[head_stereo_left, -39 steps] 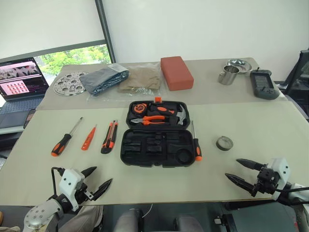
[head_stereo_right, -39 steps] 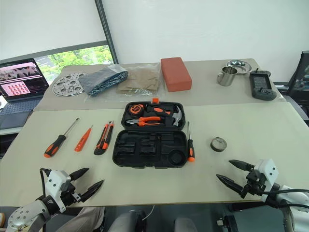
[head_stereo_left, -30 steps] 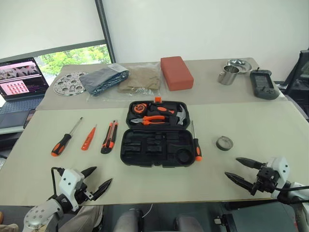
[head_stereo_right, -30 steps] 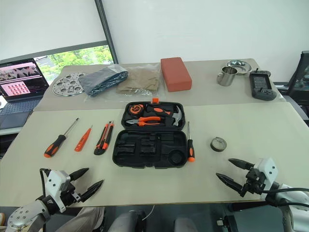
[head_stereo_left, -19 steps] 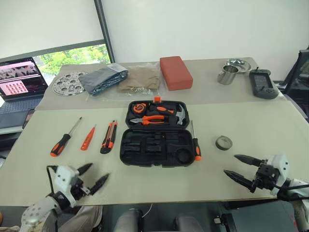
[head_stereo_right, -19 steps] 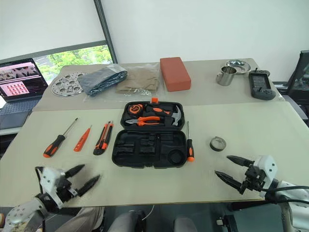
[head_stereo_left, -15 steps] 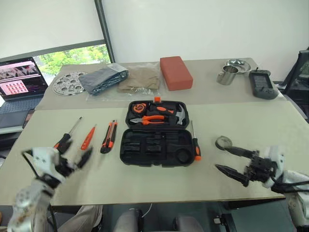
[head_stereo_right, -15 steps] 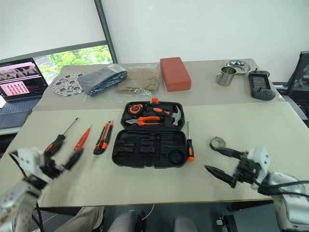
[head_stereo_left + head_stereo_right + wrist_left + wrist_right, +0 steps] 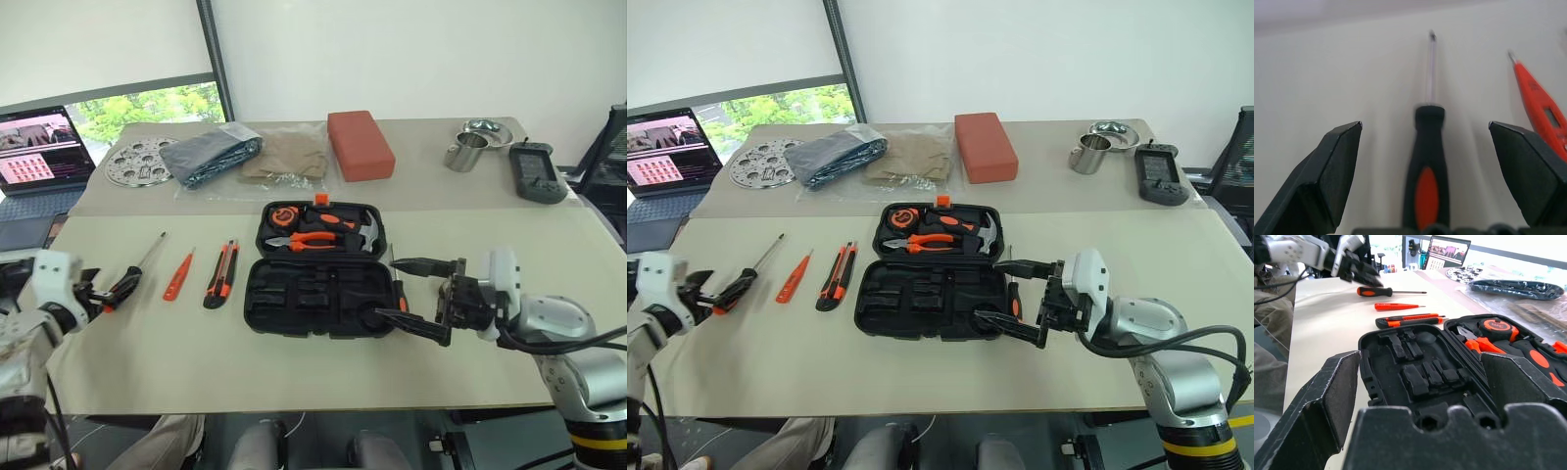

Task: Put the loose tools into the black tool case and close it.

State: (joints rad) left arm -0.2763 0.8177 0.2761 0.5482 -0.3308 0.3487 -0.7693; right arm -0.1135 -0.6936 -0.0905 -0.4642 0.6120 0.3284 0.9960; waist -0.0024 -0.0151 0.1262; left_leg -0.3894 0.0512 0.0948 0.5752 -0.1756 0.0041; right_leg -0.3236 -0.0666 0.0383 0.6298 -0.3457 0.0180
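I am reaching my left gripper (image 9: pixel 1427 171) toward the long screwdriver (image 9: pixel 134 274) at the far left of the table (image 9: pixel 549 245), and its fingers are standing wide, one on each side of the black-and-orange handle without touching it. My right gripper (image 9: pixel 1014 294) is spread just as wide, holding nothing, and is hovering level at the right edge of the black tool case (image 9: pixel 318 279), close to the short screwdriver (image 9: pixel 396 284) that is lying just beside that edge.

The case is lying open in the middle of the table, lid half already carrying pliers, a hammer and a tape measure, the near half showing bare slots. To its left, in a row, are lying the utility knife (image 9: pixel 220 273), the small orange screwdriver (image 9: pixel 179 275) and then the long one. I cannot make out the tape roll behind my right arm.

To be doing this step well, I am judging that the left fingers should be closing across the thick part of the handle, not the thin shaft, with the handle staying centred between them as the left wrist view shows it now. I should be squeezing squarely so the round handle is not rolling aside toward the orange screwdriver, then lifting clear before swinging to the case
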